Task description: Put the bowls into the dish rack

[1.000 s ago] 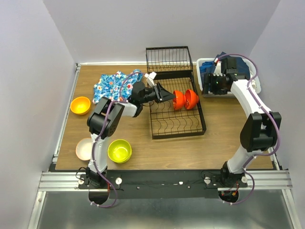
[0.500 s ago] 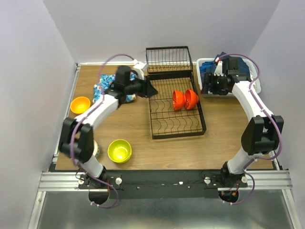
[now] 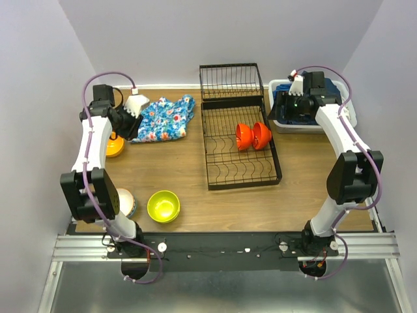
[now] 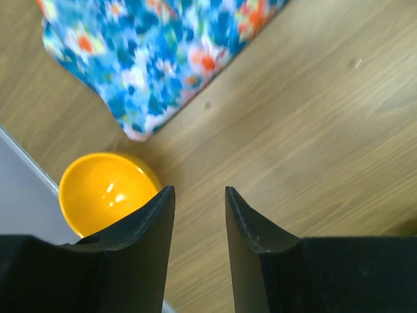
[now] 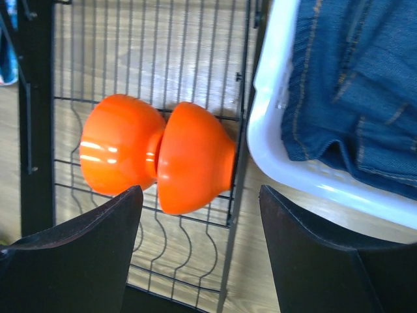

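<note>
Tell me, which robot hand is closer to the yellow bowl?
Left. The left gripper hovers beside the yellow bowl; the right gripper is far across, by the white basket.

Glossy plastic bowls (image 5: 120,153), black wire dish rack (image 3: 238,166), wood-grain table (image 4: 313,130), printed cloth (image 4: 163,52)

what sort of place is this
Probably a robot lab cell: plain walls box in a wood table, two arms are bolted to a metal rail, and a dish rack and clothes basket sit as props.
</note>
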Tool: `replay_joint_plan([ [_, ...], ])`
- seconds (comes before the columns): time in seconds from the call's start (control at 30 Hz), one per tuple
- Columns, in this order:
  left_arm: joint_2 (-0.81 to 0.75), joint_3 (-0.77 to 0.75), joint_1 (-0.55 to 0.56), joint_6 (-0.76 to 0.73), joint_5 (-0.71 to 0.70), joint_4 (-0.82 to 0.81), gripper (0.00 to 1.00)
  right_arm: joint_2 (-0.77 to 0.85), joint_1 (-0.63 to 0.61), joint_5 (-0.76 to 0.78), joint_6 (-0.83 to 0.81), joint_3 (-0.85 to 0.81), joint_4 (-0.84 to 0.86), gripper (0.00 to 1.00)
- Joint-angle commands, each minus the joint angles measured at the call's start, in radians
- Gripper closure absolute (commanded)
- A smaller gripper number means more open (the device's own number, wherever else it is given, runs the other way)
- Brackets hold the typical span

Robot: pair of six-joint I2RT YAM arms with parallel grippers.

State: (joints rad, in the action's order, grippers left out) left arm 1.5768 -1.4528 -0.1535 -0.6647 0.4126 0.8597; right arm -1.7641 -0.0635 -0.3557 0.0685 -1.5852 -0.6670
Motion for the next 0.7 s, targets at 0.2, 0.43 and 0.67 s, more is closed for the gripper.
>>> replay_joint_plan([
  [0.2,0.15,-0.032,-0.072,-0.173,-0.219,0.007,0.55,-0.005,-0.001,-0.074,0.033,-0.01,0.046,0.2],
  [0.43,0.198,0.012,-0.081,-0.15,-0.293,-0.042,0.55,-0.005,-0.001,-0.072,0.045,-0.009,0.06,0.2],
  [0.67,0.238,0.057,-0.084,-0.115,-0.342,-0.126,0.57,0.002,-0.001,-0.068,0.047,0.013,0.061,0.2],
])
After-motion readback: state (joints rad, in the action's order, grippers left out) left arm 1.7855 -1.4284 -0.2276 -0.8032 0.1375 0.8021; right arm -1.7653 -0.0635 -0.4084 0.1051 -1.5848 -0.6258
